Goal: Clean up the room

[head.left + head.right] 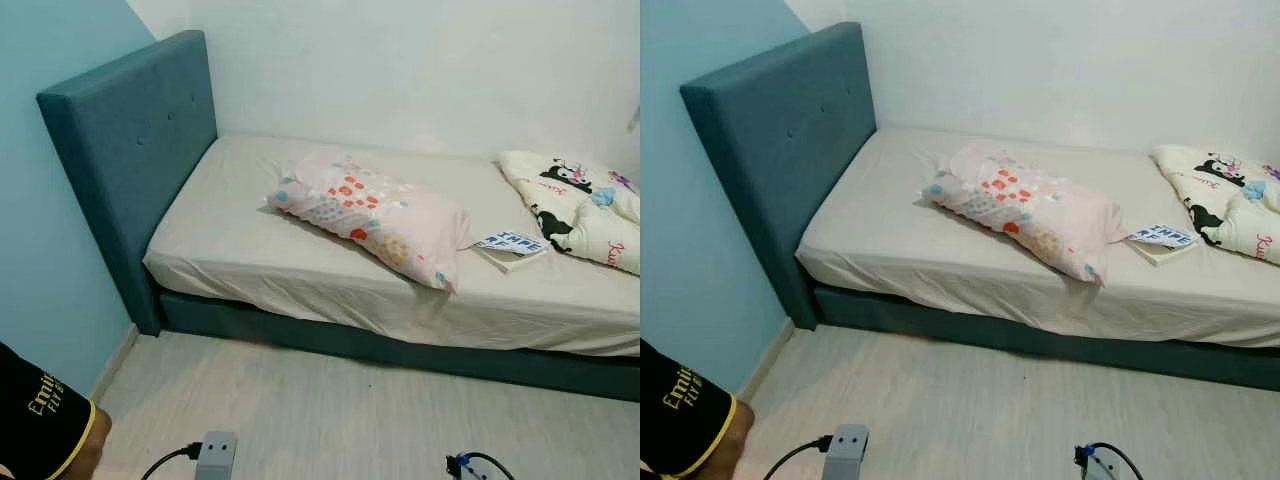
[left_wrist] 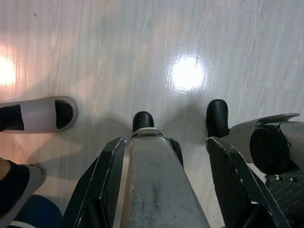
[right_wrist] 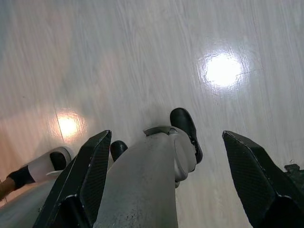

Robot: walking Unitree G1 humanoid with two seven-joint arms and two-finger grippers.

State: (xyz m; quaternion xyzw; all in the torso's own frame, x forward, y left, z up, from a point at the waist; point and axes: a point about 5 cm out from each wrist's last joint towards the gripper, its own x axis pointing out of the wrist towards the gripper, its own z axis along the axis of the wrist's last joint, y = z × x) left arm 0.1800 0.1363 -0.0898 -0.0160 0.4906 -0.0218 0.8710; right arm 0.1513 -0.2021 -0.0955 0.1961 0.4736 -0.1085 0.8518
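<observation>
Item: bed (image 1: 300, 270) with a teal upholstered headboard (image 1: 130, 130) on the left and a cream fitted sheet, standing against the white far wall, pale wood-look floor (image 1: 330, 410) in front. Contents on the mattress: one patterned pillow (image 1: 375, 215), pink with coloured dots, lying askew near the middle, well apart from the headboard; one book (image 1: 510, 245) with a blue and white cover, just right of the pillow and close to its corner; one bunched cartoon-print quilt (image 1: 585, 205) at the far right end. Tools: left gripper (image 2: 166, 180) and right gripper (image 3: 166, 175), both hanging low at the robot's sides and pointing down at the floor, black fingers spread wide, nothing between them. Also present: a person at the near left, shown by a black sleeve with yellow trim (image 1: 40, 420) and slippered feet (image 2: 38, 114) in the left wrist view. Step in hand, as judged: approach the bed; nothing is gripped yet. Handling advice: stop close against the bed's near edge before raising an arm, since the items lie well onto the mattress; take the pillow by a corner, where soft fabric gathers between the fingers, and carry it left to the headboard; lift the book clear separately, so it is not dragged along.
</observation>
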